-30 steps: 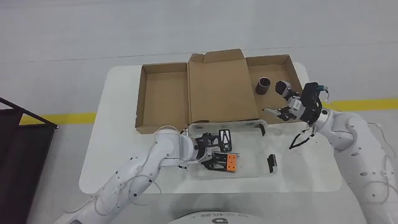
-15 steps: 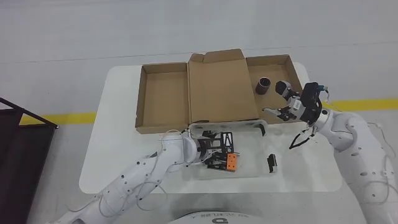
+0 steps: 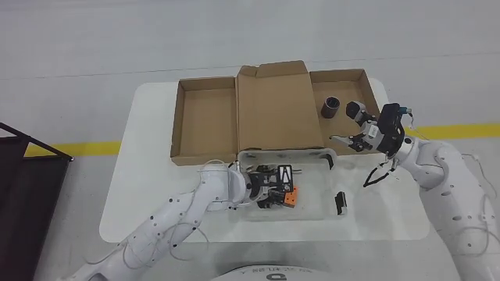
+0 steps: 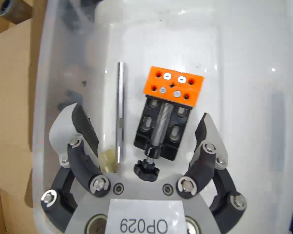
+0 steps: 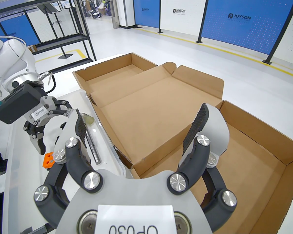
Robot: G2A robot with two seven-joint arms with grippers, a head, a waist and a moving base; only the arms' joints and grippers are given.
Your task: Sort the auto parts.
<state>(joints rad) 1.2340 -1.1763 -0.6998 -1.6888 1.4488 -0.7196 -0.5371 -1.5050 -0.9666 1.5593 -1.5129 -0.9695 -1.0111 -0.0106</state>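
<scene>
Left wrist view: the left pincer (image 4: 144,130), spread open, had been shifted astride the orange-jawed vise (image 4: 172,87) lying in the clear tray (image 4: 249,103) beside a steel rod (image 4: 120,113), so its pickup was judged near, while the open right pincer (image 5: 141,118) was kept by the cardboard box (image 5: 161,91).

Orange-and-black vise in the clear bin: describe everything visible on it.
The vise has an orange plastic-looking block with round holes, some holding silver screws, on a black slotted base. A threaded metal screw runs down the middle to a black knob. It lies flat on the floor of the clear bin, beside a metal rod but apart from it, between the fingers of the open left tool, untouched.
</scene>
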